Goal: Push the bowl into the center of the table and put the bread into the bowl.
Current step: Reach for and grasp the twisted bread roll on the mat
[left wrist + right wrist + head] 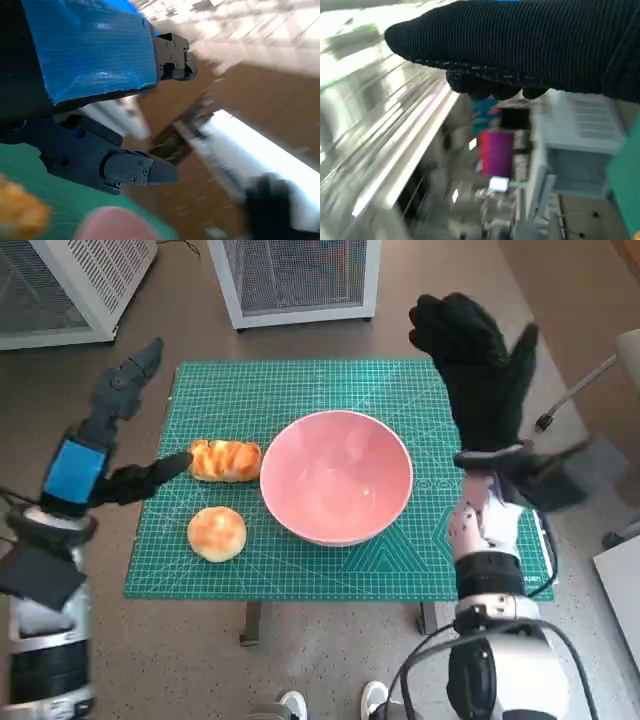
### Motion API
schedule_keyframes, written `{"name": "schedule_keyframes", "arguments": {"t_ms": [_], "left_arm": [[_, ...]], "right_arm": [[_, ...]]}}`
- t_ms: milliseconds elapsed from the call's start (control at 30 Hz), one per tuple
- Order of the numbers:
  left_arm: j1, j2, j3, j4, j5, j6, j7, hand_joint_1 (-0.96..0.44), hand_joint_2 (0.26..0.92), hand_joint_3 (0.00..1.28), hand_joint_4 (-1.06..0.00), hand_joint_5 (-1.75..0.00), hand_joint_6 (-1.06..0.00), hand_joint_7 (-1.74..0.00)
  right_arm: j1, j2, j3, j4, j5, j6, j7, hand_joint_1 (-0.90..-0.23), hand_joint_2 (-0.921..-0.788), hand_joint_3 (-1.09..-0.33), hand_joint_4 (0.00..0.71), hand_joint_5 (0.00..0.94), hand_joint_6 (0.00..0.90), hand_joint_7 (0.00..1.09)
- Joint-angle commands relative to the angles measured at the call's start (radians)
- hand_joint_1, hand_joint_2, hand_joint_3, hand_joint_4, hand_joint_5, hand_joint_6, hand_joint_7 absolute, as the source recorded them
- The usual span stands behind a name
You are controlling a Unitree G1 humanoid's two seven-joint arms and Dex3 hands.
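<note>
From my head camera, I look steeply down on a small table covered by a green cutting mat (330, 390). A pink bowl (336, 476) sits upright near the middle of the frame, close to the centre of the mat, and it holds nothing. Just left of the bowl, touching or almost touching its rim, lies an oblong golden bread (225, 460). Below that, toward the lower left of the mat, sits a round bun (217, 532), apart from the bowl.

My left hand (105, 445), black with blue tape on its back, is at the left edge of the frame. Its fingers are spread and hold nothing; one lower finger (150, 478) points right, its tip at or just beside the oblong bread's left end. I cannot tell whether it touches. In the left wrist view, the same fingers are apart, with blurred bread at the lower left corner.

My right hand (480, 365), in the black knitted glove, is in the upper right of the frame, raised above the mat's right side, fingers splayed and empty. The right wrist view is motion-blurred.

Two white perforated cabinets (295, 280) stand on the floor along the top of the frame.
</note>
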Motion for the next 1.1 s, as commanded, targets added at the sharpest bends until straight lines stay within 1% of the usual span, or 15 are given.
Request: {"name": "schedule_keyframes", "arguments": {"t_ms": [33,100,167,233,333,467,600,767,900,1100], "left_arm": [[-0.058,0.064,-0.053,0.006,0.063,0.071,-0.033,-0.59,0.877,0.02,0.00,0.00,-0.02,-0.20],[-0.082,0.081,-0.080,0.016,0.082,0.105,-0.052,-0.58,0.864,0.01,0.00,0.00,-0.03,-0.20],[-0.106,0.093,-0.107,0.025,0.103,0.142,-0.068,-0.54,0.840,0.00,0.00,0.00,-0.04,-0.20],[-0.129,0.099,-0.134,0.028,0.124,0.188,-0.081,-0.49,0.818,0.00,0.00,0.00,-0.06,-0.20],[-0.160,0.102,-0.178,0.026,0.170,0.258,-0.091,-0.43,0.787,0.00,0.00,0.00,-0.08,-0.20],[-0.197,0.099,-0.229,0.037,0.224,0.320,-0.100,-0.34,0.750,0.00,-0.01,0.00,-0.12,-0.17],[-0.237,0.097,-0.282,0.076,0.278,0.345,-0.101,-0.28,0.730,0.00,-0.03,0.00,-0.15,-0.14],[-0.292,0.089,-0.348,0.144,0.341,0.359,-0.100,-0.19,0.718,0.00,-0.05,-0.01,-0.19,-0.11],[-0.340,0.079,-0.398,0.193,0.374,0.384,-0.136,-0.12,0.716,0.00,-0.06,-0.01,-0.20,-0.10],[-0.410,0.060,-0.482,0.262,0.436,0.436,-0.196,-0.07,0.716,0.00,-0.06,0.00,-0.20,-0.08]], "right_arm": [[0.083,0.017,0.036,-0.124,0.051,0.010,0.061,-0.423,-0.918,-0.551,0.244,0.021,0.059,0.59],[0.103,0.019,0.050,-0.166,0.063,0.015,0.068,-0.423,-0.914,-0.544,0.253,0.024,0.059,0.59],[0.123,0.018,0.065,-0.204,0.064,0.019,0.066,-0.426,-0.906,-0.536,0.261,0.026,0.059,0.60],[0.141,0.016,0.078,-0.236,0.063,0.025,0.061,-0.429,-0.903,-0.531,0.265,0.026,0.057,0.60],[0.164,0.011,0.094,-0.270,0.059,0.031,0.055,-0.433,-0.903,-0.524,0.268,0.024,0.058,0.61],[0.183,0.006,0.108,-0.296,0.061,0.046,0.050,-0.435,-0.905,-0.517,0.265,0.018,0.054,0.62],[0.195,0.001,0.116,-0.308,0.056,0.050,0.044,-0.433,-0.906,-0.512,0.250,0.008,0.039,0.62],[0.200,-0.003,0.120,-0.304,0.052,0.045,0.040,-0.427,-0.917,-0.505,0.237,0.001,0.016,0.64],[0.201,-0.005,0.122,-0.303,0.048,0.043,0.032,-0.425,-0.920,-0.507,0.235,0.000,0.012,0.65],[0.206,-0.006,0.128,-0.312,0.052,0.047,0.028,-0.425,-0.921,-0.508,0.232,0.000,0.009,0.65]]}}
